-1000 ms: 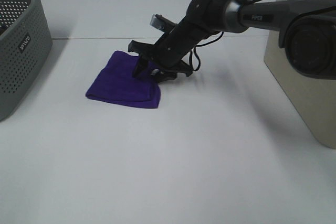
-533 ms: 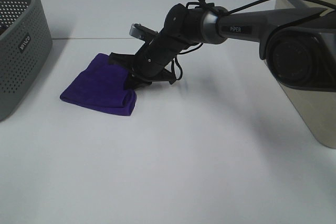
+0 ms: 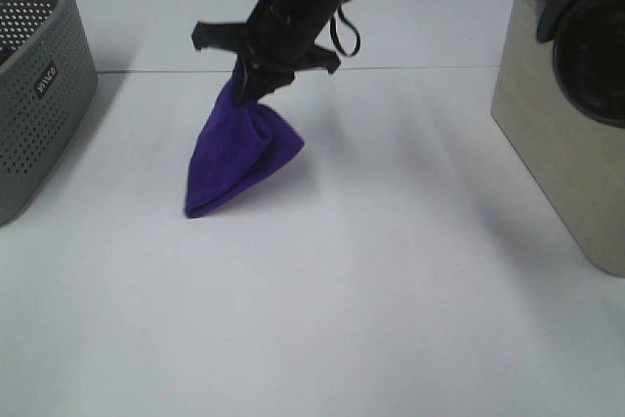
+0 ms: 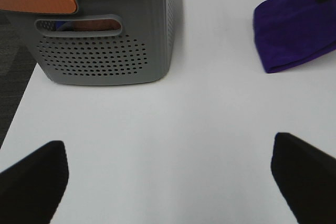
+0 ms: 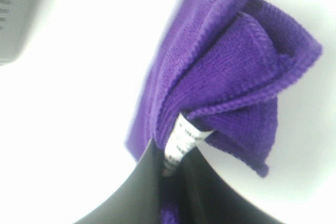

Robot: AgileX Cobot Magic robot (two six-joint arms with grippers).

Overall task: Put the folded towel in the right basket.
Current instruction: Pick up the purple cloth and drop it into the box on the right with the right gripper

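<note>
On the white surface (image 3: 391, 290), the beige right basket (image 3: 566, 144) stands well apart from the grey left basket (image 3: 39, 75). Nearer the latter, the purple folded towel (image 3: 234, 153) hangs pinched in the right end effector (image 3: 252, 85). The left end effector (image 4: 168, 177) is spread wide.

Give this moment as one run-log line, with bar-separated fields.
right gripper: shut on towel | towel: hanging | left gripper: open, empty | right basket: not reached
</note>
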